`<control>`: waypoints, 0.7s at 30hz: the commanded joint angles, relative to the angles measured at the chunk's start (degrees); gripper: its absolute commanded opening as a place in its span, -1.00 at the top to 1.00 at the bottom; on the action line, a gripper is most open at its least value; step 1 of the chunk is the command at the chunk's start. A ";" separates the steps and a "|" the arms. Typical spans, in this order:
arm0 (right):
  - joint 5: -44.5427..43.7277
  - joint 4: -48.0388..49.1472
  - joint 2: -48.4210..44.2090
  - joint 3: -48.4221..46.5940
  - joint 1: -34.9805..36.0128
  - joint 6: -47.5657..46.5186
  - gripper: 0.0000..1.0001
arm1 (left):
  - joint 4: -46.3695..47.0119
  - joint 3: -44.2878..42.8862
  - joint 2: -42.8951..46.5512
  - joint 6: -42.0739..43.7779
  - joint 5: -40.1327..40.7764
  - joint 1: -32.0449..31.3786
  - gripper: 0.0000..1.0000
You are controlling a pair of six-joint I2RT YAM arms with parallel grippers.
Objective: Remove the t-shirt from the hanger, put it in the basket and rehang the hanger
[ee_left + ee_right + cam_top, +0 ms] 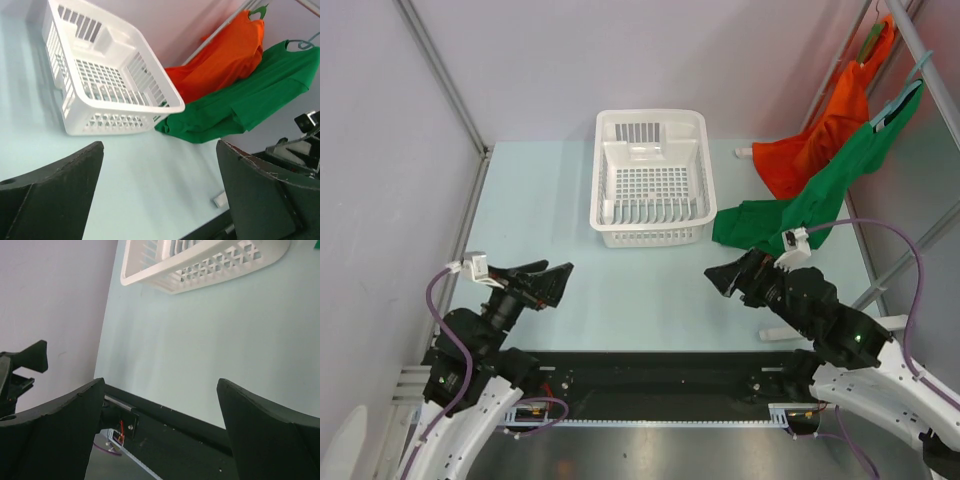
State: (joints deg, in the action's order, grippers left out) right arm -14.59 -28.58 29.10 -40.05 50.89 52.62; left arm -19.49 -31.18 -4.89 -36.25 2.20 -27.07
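Both end effectors gape; two hung t-shirts, one basket.

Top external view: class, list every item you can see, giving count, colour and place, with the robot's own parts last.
Table: 1, pale blue, under everything
Basket: 1, white, far middle of the table
Orange t-shirt: 1, orange, hanging far right
Green t-shirt: 1, green, hanging far right, hem on the table
Green hanger: 1, green, in the orange t-shirt
Blue hanger: 1, light blue, in the green t-shirt
Left claw: 1, black, near left, open
Right claw: 1, black, near right, open
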 commanded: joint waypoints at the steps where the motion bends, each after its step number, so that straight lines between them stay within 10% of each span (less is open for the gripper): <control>1: -7.46 -8.15 1.13 -6.26 0.44 -2.26 -0.99 | -3.64 -1.52 0.67 -4.35 -5.78 0.35 -0.99; 21: -4.56 -14.04 -0.28 -30.33 0.26 -24.32 -0.99 | 27.83 6.75 -16.46 -18.06 -38.40 0.35 -1.00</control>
State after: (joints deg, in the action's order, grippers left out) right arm -17.76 -39.86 26.11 -62.26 51.05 33.95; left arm -2.02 -24.95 -15.88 -49.25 -27.22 -27.03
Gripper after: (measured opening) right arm 0.993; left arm 0.996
